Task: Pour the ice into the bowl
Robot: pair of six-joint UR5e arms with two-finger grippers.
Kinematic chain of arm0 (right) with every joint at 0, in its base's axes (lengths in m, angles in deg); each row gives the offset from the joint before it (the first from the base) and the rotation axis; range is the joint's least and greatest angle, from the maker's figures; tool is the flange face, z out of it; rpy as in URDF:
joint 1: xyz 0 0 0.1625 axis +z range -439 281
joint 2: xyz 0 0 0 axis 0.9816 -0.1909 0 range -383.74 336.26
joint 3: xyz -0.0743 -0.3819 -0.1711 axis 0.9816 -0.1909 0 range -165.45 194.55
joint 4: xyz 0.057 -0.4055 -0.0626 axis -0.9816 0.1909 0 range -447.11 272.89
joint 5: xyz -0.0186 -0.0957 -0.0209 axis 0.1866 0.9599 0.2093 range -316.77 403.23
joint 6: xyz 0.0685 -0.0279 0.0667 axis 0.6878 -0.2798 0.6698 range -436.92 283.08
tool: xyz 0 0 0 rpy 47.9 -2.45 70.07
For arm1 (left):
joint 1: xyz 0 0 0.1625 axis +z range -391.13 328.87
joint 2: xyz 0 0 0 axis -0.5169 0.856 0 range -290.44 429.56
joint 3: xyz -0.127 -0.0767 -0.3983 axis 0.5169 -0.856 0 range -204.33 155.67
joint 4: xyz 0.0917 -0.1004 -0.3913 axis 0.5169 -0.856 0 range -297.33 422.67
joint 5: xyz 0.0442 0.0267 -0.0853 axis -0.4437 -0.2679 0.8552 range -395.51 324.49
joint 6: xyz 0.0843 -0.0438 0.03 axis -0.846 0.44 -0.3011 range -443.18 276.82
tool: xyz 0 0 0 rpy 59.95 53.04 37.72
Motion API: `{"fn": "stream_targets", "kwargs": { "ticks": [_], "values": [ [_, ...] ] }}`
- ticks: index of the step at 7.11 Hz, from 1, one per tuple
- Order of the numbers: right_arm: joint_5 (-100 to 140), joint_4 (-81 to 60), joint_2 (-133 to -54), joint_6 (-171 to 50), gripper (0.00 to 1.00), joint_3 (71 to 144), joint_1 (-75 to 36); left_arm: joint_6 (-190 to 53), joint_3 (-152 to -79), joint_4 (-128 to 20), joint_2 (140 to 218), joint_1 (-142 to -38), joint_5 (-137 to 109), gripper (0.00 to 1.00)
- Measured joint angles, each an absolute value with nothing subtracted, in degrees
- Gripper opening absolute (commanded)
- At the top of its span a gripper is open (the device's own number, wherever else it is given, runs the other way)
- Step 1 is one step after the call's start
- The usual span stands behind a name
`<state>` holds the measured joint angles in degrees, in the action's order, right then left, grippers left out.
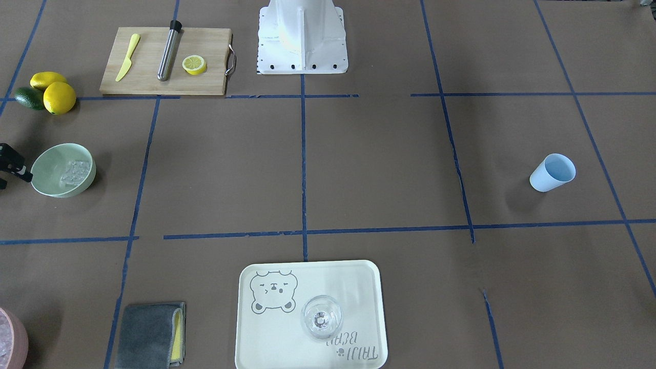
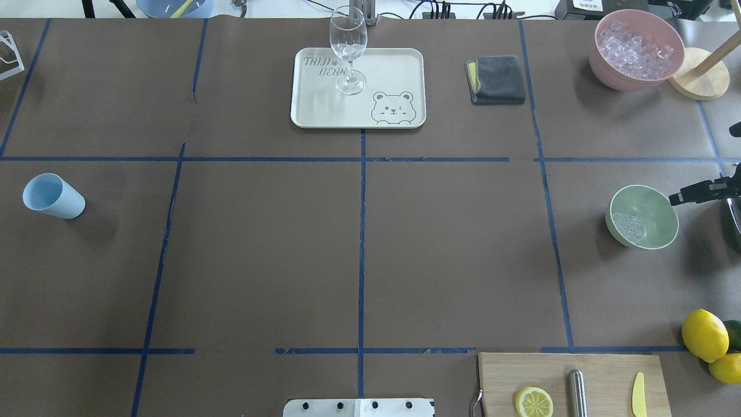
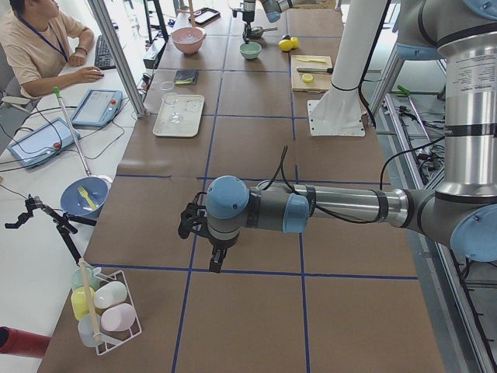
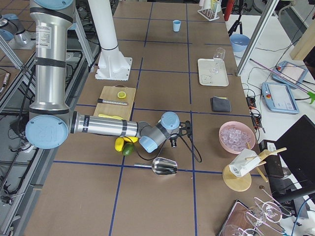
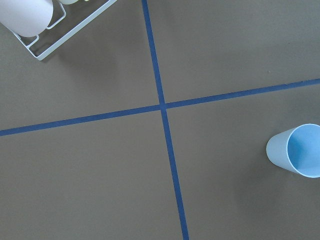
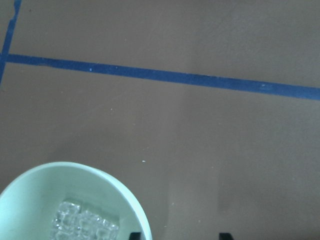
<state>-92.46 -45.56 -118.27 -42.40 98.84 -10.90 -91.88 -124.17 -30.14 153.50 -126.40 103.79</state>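
The mint-green bowl (image 2: 655,209) sits at the table's right side, with a small heap of clear ice (image 2: 630,226) inside it, also seen in the right wrist view as ice (image 6: 82,227) in the bowl (image 6: 131,206). My right gripper (image 2: 694,193) hovers just beyond the bowl's outer rim, open and holding nothing; its two fingertips (image 6: 135,235) stand well apart. My left gripper (image 3: 188,221) hangs over the table's left end near the light blue cup (image 5: 295,156). It shows only in the exterior left view, wide open and empty.
A metal scoop (image 4: 165,166) lies on the table near the right arm. A pink container (image 2: 637,49) of ice stands far right. There is a tray (image 2: 324,110) with a glass (image 2: 348,46), a grey cloth (image 2: 498,79), a cutting board (image 2: 602,370) and lemons (image 2: 704,335).
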Motion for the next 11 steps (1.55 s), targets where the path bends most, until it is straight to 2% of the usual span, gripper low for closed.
{"fn": "stream_targets", "kwargs": {
  "ticks": [2,5,9,11],
  "values": [
    [-92.47,-36.69,-118.14,-54.51,1.0,99.08,-3.47,-91.83,-124.19,-30.14,153.51,-126.4,103.81,1.0],
    [-92.05,-15.08,-116.36,-77.75,1.0,100.64,8.98,-91.79,-122.75,-29.83,153.56,-126.4,103.84,1.0],
    [-91.75,-2.6,-116.05,-78.93,1.0,106.46,11.66,-91.73,-121.94,-29.73,153.45,-126.4,103.71,1.0],
    [-92.24,-1.12,-116.63,-78.48,1.0,108.38,11.65,-91.78,-121.96,-29.86,153.48,-126.4,103.78,1.0]
  ]
}}
